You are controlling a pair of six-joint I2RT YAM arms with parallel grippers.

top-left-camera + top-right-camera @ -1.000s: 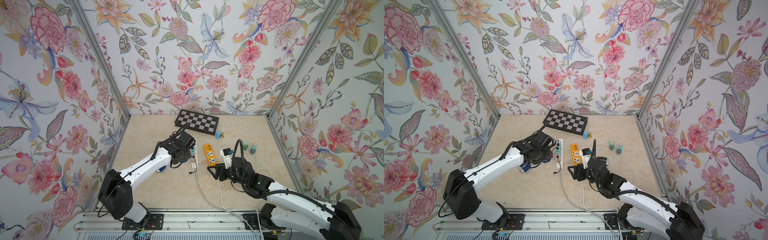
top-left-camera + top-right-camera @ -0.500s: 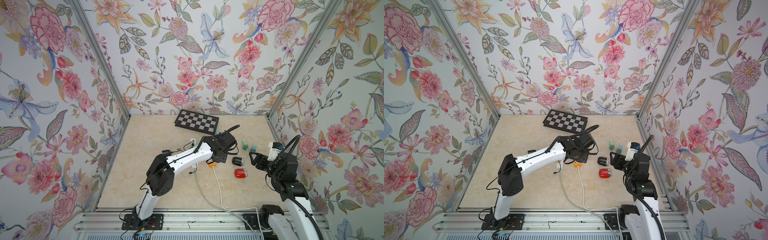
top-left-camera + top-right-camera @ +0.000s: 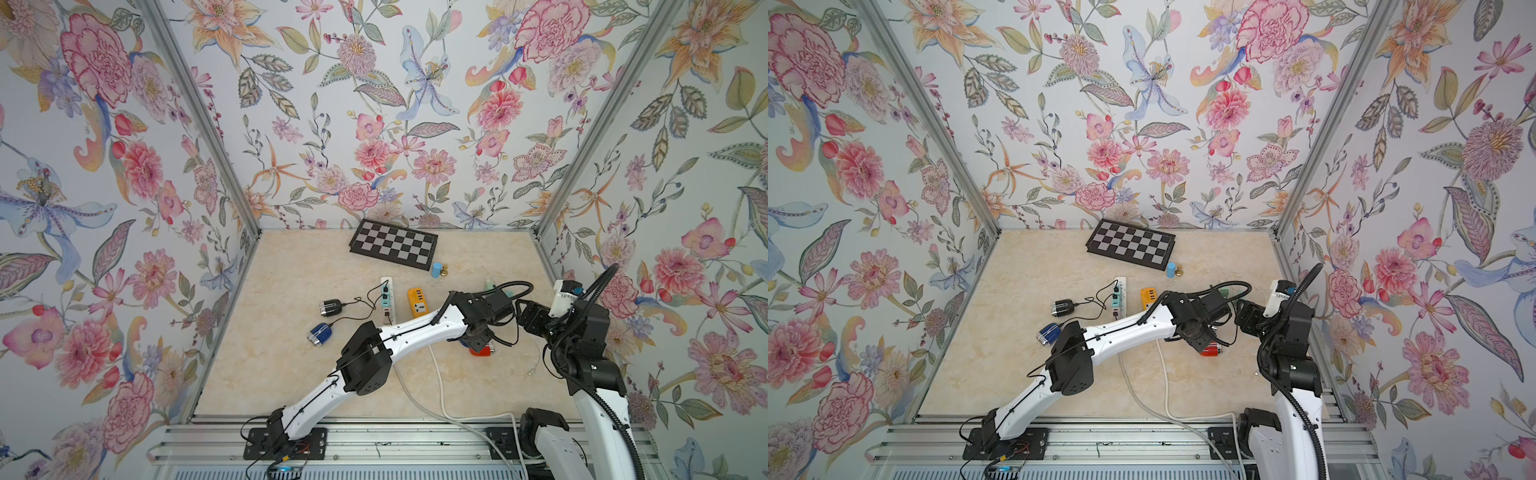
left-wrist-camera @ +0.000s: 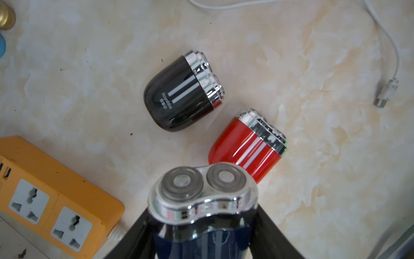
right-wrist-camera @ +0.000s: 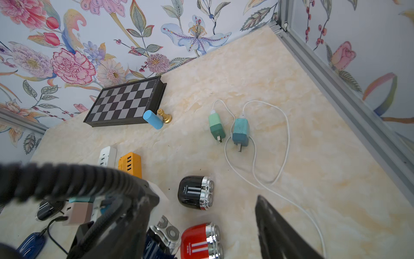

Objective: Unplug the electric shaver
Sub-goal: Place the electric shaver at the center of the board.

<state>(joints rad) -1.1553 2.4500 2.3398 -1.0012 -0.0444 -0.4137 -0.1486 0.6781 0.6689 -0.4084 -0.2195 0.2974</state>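
The dark blue shaver is grasped by the left gripper, body pinched from both sides, cutter heads pointing outward. No lead is seen on it, so it is judged already unplugged. It is held low over the right part of the desk, just beside the red shaver and near the black shaver. Both lie loose with no leads, so a drop-off next to them is likely meant. The right gripper is released, fingers spread with nothing between them, parked close by, probably to keep clear. On the left side a second black shaver and a blue shaver are tied by black leads to the white power strip, so more unplugging is judged to remain. Empty sockets are shown on the orange power strip in the left wrist view. A green charger and a teal charger lie unplugged with white cords. No open container is seen; the folded chessboard case is shut, contents hidden.
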